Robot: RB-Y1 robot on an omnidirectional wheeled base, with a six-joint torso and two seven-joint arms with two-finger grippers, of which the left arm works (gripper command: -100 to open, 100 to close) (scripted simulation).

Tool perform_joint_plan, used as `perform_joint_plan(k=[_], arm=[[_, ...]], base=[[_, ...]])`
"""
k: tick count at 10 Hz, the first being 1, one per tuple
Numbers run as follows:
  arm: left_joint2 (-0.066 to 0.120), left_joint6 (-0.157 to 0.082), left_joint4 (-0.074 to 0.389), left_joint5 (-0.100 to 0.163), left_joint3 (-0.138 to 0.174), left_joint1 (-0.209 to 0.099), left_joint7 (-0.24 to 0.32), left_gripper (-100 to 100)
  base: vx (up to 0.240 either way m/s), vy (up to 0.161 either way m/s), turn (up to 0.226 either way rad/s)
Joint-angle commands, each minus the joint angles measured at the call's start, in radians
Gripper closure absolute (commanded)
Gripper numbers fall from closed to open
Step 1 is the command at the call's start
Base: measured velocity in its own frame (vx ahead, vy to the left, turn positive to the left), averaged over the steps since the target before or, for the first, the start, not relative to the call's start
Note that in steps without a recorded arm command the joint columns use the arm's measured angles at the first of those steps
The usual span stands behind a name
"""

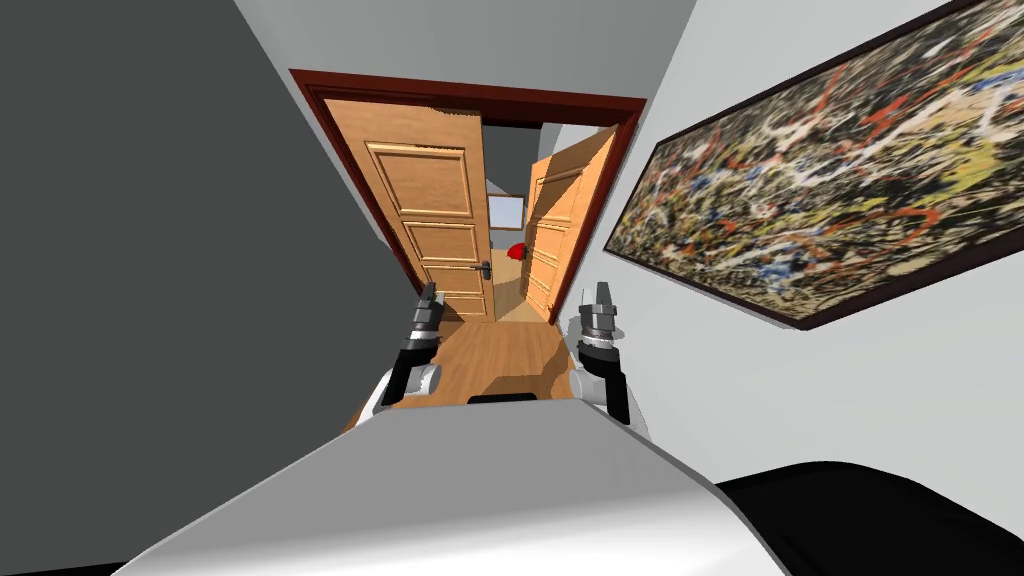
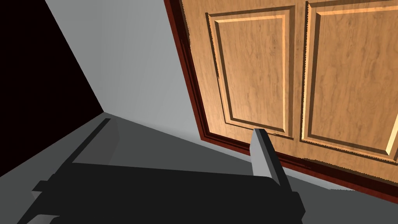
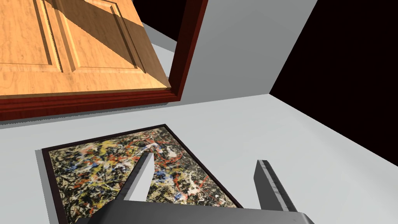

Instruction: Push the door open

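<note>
Grey-walled corridor (image 1: 150,250), wooden door (image 1: 440,160) ahead. Found right leaf (image 1: 555,235) ajar, left leaf (image 1: 440,245) shut. Held left gripper (image 1: 428,296) and right gripper (image 1: 602,296) spread, short of contact; push not yet made.

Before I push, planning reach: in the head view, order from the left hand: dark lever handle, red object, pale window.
1. Dark lever handle, on the wooden door by left hand.
2. Red object, beyond the door.
3. Pale window, far back.
</note>
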Motion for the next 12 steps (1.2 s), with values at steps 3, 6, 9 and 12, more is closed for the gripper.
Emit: perform_joint_plan(k=[3,6,9,12], arm=[[0.008,-0.003,0.098,0.021,0.001,-0.056,0.004,-100],[0.014,-0.007,0.183,0.039,0.002,-0.108,0.007,-100],[0.018,-0.009,0.25,0.053,0.003,-0.144,0.009,-100],[0.022,-0.012,0.315,0.067,0.003,-0.182,0.011,-100]], base=[[0.087,0.009,0.002],[0.094,0.016,0.001],[0.075,0.009,0.001],[0.075,0.009,0.001]])
